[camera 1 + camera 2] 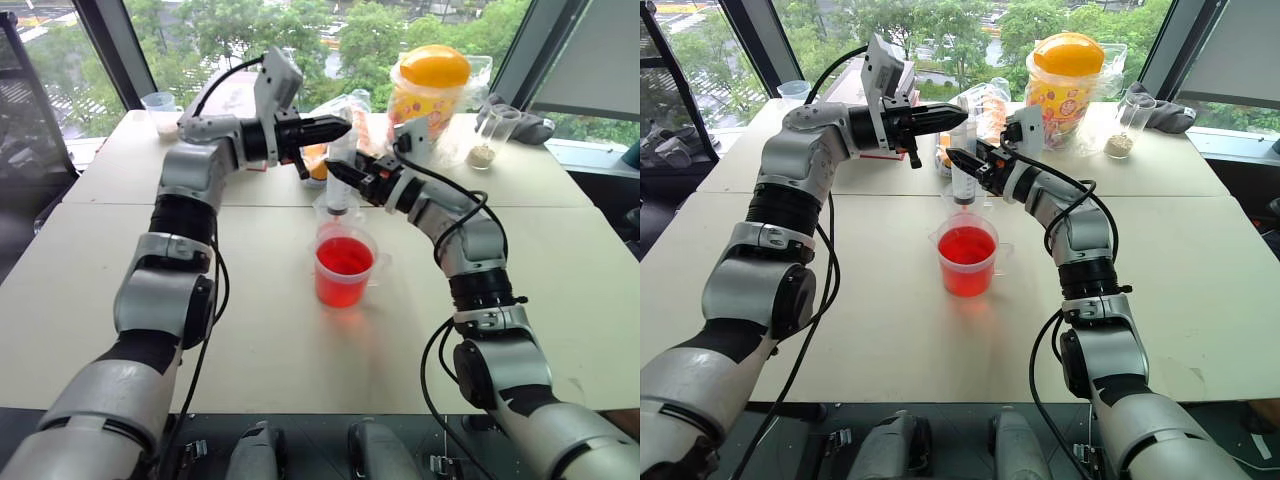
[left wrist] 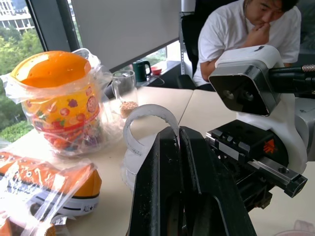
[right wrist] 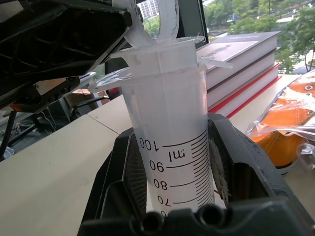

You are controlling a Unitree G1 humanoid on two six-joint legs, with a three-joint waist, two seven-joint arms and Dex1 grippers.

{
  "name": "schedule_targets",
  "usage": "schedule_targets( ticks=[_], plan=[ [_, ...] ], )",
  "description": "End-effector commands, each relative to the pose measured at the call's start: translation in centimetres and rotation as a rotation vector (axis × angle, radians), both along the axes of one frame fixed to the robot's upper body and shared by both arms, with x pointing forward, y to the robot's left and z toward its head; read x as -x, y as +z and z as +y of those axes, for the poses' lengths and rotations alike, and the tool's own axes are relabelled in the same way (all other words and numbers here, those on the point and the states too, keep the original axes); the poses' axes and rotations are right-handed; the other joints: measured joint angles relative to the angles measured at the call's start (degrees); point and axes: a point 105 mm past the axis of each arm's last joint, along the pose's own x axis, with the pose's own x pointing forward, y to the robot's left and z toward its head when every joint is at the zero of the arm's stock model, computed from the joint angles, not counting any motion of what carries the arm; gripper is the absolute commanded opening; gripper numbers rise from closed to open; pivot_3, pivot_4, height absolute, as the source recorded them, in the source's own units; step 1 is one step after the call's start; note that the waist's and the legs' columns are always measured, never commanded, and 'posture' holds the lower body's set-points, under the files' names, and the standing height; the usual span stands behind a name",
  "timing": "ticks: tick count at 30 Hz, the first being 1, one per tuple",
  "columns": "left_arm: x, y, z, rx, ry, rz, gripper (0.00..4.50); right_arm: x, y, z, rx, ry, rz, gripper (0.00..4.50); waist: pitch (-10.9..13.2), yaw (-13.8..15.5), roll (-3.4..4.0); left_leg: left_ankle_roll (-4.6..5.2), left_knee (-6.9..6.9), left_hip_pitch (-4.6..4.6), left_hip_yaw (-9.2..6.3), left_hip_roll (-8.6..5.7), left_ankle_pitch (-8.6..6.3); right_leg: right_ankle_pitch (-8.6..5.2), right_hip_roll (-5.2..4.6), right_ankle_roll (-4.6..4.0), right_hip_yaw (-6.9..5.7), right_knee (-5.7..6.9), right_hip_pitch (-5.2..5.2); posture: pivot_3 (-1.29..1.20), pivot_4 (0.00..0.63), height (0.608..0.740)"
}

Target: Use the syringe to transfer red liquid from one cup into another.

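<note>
A small cup (image 1: pixel 160 112) with white powder sits at the tabletop's (image 1: pixel 560 280) far left corner. Mid-tabletop, a wide cup (image 1: pixel 343 268) holds red liquid (image 1: pixel 343 256). Above another cup just behind it the clear syringe (image 1: pixel 339 178) stands upright. The left gripper (image 1: pixel 338 127), level, pinches its plunger top; the right gripper (image 1: pixel 338 174) clamps its barrel.
</note>
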Motion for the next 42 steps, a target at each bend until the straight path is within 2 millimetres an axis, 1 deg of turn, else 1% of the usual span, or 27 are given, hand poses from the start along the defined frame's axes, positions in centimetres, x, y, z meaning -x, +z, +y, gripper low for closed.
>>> schedule_targets(
  ticks=[1,3,7,8,10,13,15,17,18,20,23,27,30,31,33,34,35,36,37,38,39,42],
  plan=[
    [-0.1,-2.9,-0.5,-0.082,-0.010,0.088,0.05,2.3,7.8,0.9,-0.092,0.056,-0.262,1.42,0.0,0.0,0.00,0.01,0.00,0.00,0.00,0.00,0.00,0.00,0.00,0.00,0.00,0.00,0.00,0.00,0.150,0.740],
    [-0.2,-2.1,-0.2,-0.061,0.003,0.076,0.05,2.2,7.1,1.0,-0.083,0.059,-0.246,1.42,0.0,0.0,0.00,0.00,0.00,0.00,0.00,0.00,0.00,0.00,0.00,0.00,0.00,0.00,0.00,0.00,0.150,0.740],
    [-0.3,0.0,0.9,-0.003,0.030,0.043,0.05,2.0,4.9,1.5,-0.048,0.065,-0.200,1.42,0.0,-0.1,0.00,0.00,0.00,0.00,0.00,0.00,0.00,0.00,0.00,0.00,0.00,0.00,0.00,0.00,0.150,0.740],
    [-0.4,0.5,1.2,0.007,0.036,0.038,0.30,1.9,4.5,1.5,-0.044,0.066,-0.190,1.42,0.0,-0.1,0.00,0.00,0.00,0.00,0.00,0.00,0.00,0.00,0.00,0.00,0.00,0.00,0.00,0.00,0.150,0.740],
    [-0.3,1.2,1.8,0.023,0.047,0.029,0.90,1.9,4.0,1.6,-0.042,0.068,-0.173,1.42,0.0,-0.1,0.00,0.01,0.00,0.00,0.00,0.00,0.00,0.00,0.01,0.00,0.00,0.01,0.00,0.00,0.150,0.740],
    [0.0,2.0,2.7,0.027,0.049,0.008,2.31,1.8,3.3,1.7,-0.036,0.070,-0.156,1.42,0.0,-0.1,0.00,0.00,0.00,0.00,-0.01,0.01,0.00,0.00,0.01,0.00,0.00,0.01,-0.01,0.00,0.150,0.740],
    [0.2,2.4,3.5,0.030,0.053,-0.009,3.38,1.7,3.0,1.7,-0.035,0.069,-0.148,1.42,0.0,-0.1,0.00,0.00,0.00,0.00,0.00,0.01,0.00,0.00,0.01,0.00,0.00,0.01,-0.01,0.00,0.150,0.740],
    [0.8,2.9,4.1,0.041,0.034,-0.035,4.31,1.6,2.8,1.7,-0.032,0.067,-0.144,1.42,0.0,-0.1,0.00,0.00,0.00,0.00,0.00,0.01,0.00,0.00,0.00,0.00,0.00,0.00,-0.01,0.00,0.150,0.740],
    [1.3,3.1,4.6,0.052,0.012,-0.050,4.41,1.6,2.7,1.7,-0.030,0.065,-0.142,1.42,0.0,0.0,0.00,0.00,0.00,0.00,0.00,0.01,0.00,0.00,0.00,0.00,0.00,0.00,-0.01,0.00,0.150,0.740],
    [2.2,3.0,5.6,0.071,-0.021,-0.052,4.41,1.5,2.6,1.6,-0.025,0.062,-0.141,1.42,0.0,-0.1,0.00,-0.03,0.00,0.00,0.00,0.01,0.02,0.00,-0.01,0.00,0.00,0.00,0.00,0.00,0.150,0.740],
    [2.6,2.1,6.6,0.057,-0.009,-0.035,4.41,1.3,2.4,1.4,-0.017,0.054,-0.139,1.42,0.0,-0.1,0.00,-0.06,0.00,0.00,0.01,0.02,0.04,0.00,-0.01,0.00,0.00,0.02,-0.01,0.00,0.150,0.740],
    [3.1,0.4,7.3,0.036,0.005,0.002,4.41,1.0,2.5,0.7,-0.006,0.031,-0.144,1.42,0.0,0.0,0.00,-0.05,0.01,0.01,0.00,0.02,0.03,0.00,-0.01,0.00,0.00,0.05,0.00,0.00,0.150,0.740],
    [3.3,-0.7,7.4,0.024,0.018,0.020,4.41,0.6,3.4,-0.1,-0.006,-0.005,-0.165,1.42,0.0,0.1,0.00,-0.05,0.01,0.01,0.00,0.02,0.03,0.00,-0.02,0.00,0.00,0.05,0.00,0.00,0.150,0.740],
    [3.4,-0.9,7.4,0.024,0.021,0.022,4.41,0.5,3.9,-0.5,0.001,-0.026,-0.179,1.42,0.0,0.1,0.00,-0.06,0.02,0.01,0.00,0.02,0.03,0.00,-0.02,0.00,0.00,0.04,0.00,0.00,0.150,0.740],
    [3.7,-1.7,7.2,0.022,0.014,0.043,4.41,0.7,7.1,-1.7,-0.036,-0.089,-0.206,1.42,0.0,0.1,0.01,-0.06,0.02,0.00,0.01,0.02,0.03,0.00,-0.03,0.00,0.00,0.04,0.00,0.00,0.150,0.740],
    [4.0,-2.2,7.0,0.016,0.000,0.053,4.41,1.1,8.9,-2.2,-0.045,-0.104,-0.219,1.42,0.0,0.0,0.03,-0.06,0.02,0.00,0.02,0.02,0.03,0.00,-0.03,0.00,0.00,0.04,-0.01,0.00,0.150,0.740],
    [4.4,-2.6,6.8,0.014,-0.015,0.066,4.41,1.5,10.2,-2.5,-0.050,-0.117,-0.217,1.42,0.0,0.0,0.04,-0.10,0.02,-0.01,0.03,0.02,0.06,0.00,-0.04,0.00,0.01,0.07,-0.04,0.00,0.150,0.740],
    [4.7,-3.0,6.7,0.012,-0.030,0.078,4.41,1.8,11.2,-2.9,-0.058,-0.125,-0.187,1.42,0.0,0.1,0.05,-0.13,0.01,-0.04,0.04,0.02,0.07,0.00,-0.04,0.00,0.02,0.10,-0.10,0.00,0.150,0.740],
    [5.0,-3.3,6.5,0.007,-0.040,0.086,4.41,2.0,11.6,-3.4,-0.049,-0.135,-0.132,1.42,0.0,0.1,0.06,-0.16,0.01,-0.06,0.04,0.03,0.09,0.00,-0.04,-0.01,0.03,0.15,-0.16,0.00,0.150,0.740],
    [5.2,-3.6,6.4,0.002,-0.047,0.092,4.41,2.0,11.5,-3.8,-0.029,-0.152,-0.064,1.42,0.0,0.1,0.06,-0.16,0.00,-0.06,0.05,0.05,0.09,-0.01,-0.03,-0.02,0.03,0.15,-0.19,0.00,0.150,0.740],
    [5.4,-4.0,6.3,-0.001,-0.056,0.100,4.41,1.9,10.8,-4.7,0.024,-0.183,0.031,1.42,0.0,0.1,0.06,-0.17,-0.04,-0.06,0.04,0.06,0.10,-0.01,-0.03,-0.02,0.02,0.16,-0.20,0.00,0.150,0.740],
    [5.9,-4.7,6.0,-0.001,-0.077,0.120,4.41,2.1,9.0,-7.2,0.122,-0.290,0.229,1.42,0.0,0.2,-0.02,0.07,-0.05,-0.03,0.04,0.07,-0.04,-0.02,-0.02,-0.05,0.01,0.11,-0.14,0.00,0.150,0.740]
  ],
)
